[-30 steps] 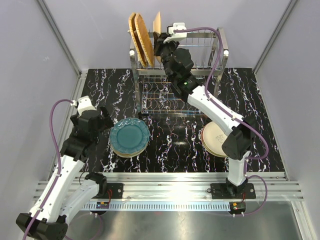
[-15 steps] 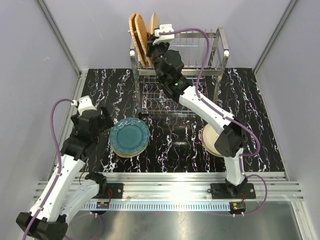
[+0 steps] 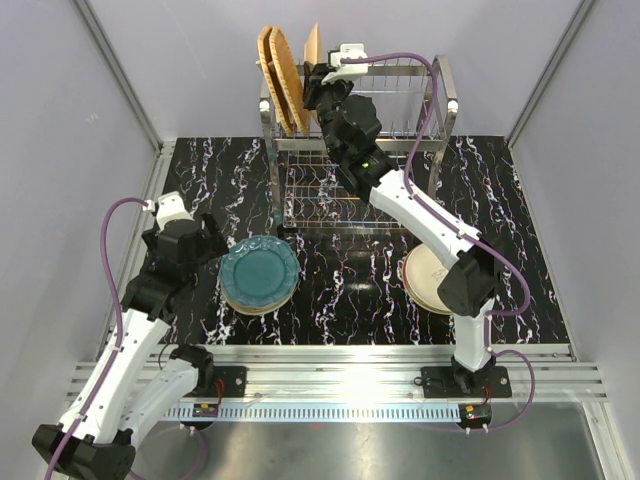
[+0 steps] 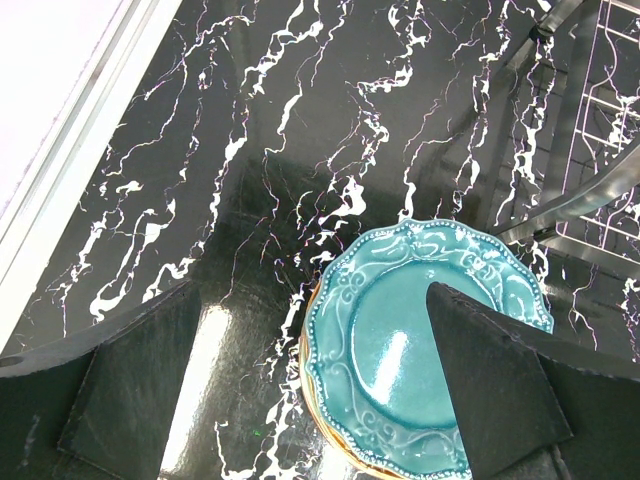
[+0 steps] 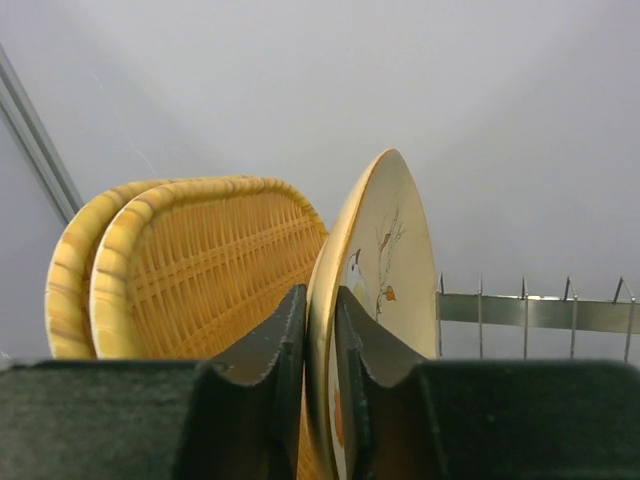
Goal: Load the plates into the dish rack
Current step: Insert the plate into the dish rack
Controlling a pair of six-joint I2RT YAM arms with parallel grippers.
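Marble table [image 3: 350, 290], and the right pincer [image 5: 320, 295] clamps the bird plate [image 5: 390, 240] at the rack [image 3: 440, 100], woven plates [image 5: 200, 260] to its left; left pincer [image 4: 312, 290] gapes over the teal plate [image 4: 390, 340].

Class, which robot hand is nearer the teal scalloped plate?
Left. The left hand hovers open just left of the teal scalloped plate; the right hand is far off, pinching a cream bird-print plate at the steel wire dish rack.

Three plates [image 3: 285, 85] upright, seemingly slotted, at the rack's [image 3: 446, 102] left end
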